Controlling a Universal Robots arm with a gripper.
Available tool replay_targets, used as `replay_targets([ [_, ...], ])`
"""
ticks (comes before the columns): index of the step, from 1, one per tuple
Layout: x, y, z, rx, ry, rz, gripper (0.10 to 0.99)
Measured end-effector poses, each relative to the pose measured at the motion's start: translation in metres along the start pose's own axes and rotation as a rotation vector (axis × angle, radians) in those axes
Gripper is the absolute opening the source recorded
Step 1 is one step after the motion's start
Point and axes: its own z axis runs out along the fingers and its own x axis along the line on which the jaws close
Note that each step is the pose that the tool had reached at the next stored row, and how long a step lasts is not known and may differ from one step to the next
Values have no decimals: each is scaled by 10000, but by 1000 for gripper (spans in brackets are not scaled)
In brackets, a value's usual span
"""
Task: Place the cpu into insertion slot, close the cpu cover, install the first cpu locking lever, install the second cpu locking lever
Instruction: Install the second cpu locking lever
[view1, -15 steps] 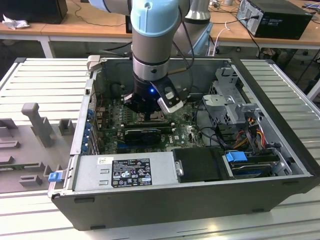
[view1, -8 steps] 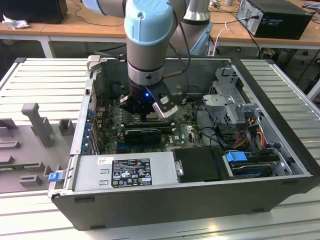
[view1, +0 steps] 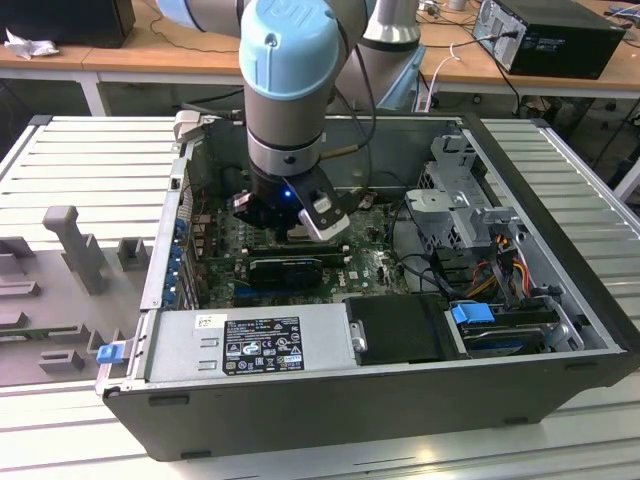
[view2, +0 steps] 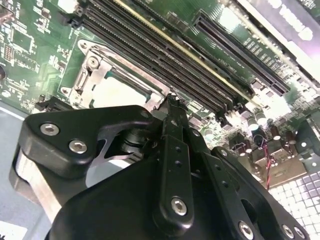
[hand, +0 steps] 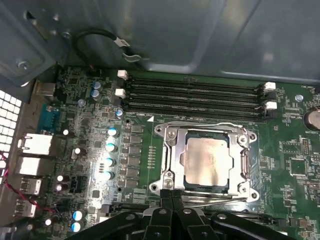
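In the first wrist view the cpu (hand: 207, 160) lies silvery and flat in the insertion slot (hand: 161, 188) on the green board. The cpu cover (hand: 172, 150) is down around it as a metal frame. One thin locking lever (hand: 200, 123) runs along the side of the socket nearest the memory slots. A second lever (hand: 220, 201) runs along the opposite side, beside my fingertips. My gripper (hand: 172, 192) is shut, its tips together at that socket edge. The second wrist view shows the gripper (view2: 172, 100) from behind, just past the cpu (view2: 117, 92). In the exterior view the gripper (view1: 295, 232) is low inside the open computer case.
Long black memory slots (hand: 195, 92) lie beside the socket. A black graphics card (view1: 285, 268), a power supply (view1: 250, 345) and a drive cage (view1: 450, 200) crowd the case. Cables (view1: 500, 270) hang at the exterior view's right. A grey fixture (view1: 70, 245) sits outside at its left.
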Motion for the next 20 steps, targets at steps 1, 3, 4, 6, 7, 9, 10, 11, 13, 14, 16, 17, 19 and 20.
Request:
replay_targets([
  [1, 4, -12, -2, -36, -2, -1, 106],
  [3, 9, -47, -8, -121, -9, 2, 106],
  [4, 14, -66, -12, -189, -14, 1, 106],
  [6, 21, -87, -14, -334, -25, 1, 106],
  [7, 32, -89, -11, -379, -28, 2, 106],
  [9, 46, -96, 13, -410, -32, -1, 106],
  [10, 47, -104, 28, -416, -30, -1, 106],
  [11, 48, -115, 44, -425, -30, -1, 106],
  [13, 50, -138, 70, -460, -33, 0, 106],
  [14, 51, -146, 80, -489, -36, 0, 106],
  [16, 55, -162, 93, -604, -43, -1, 106],
  [17, 56, -173, 100, -654, -48, -1, 106],
  [19, 61, -188, 116, -779, -56, -1, 106],
  [20, 62, -193, 123, -859, -62, -2, 106],
])
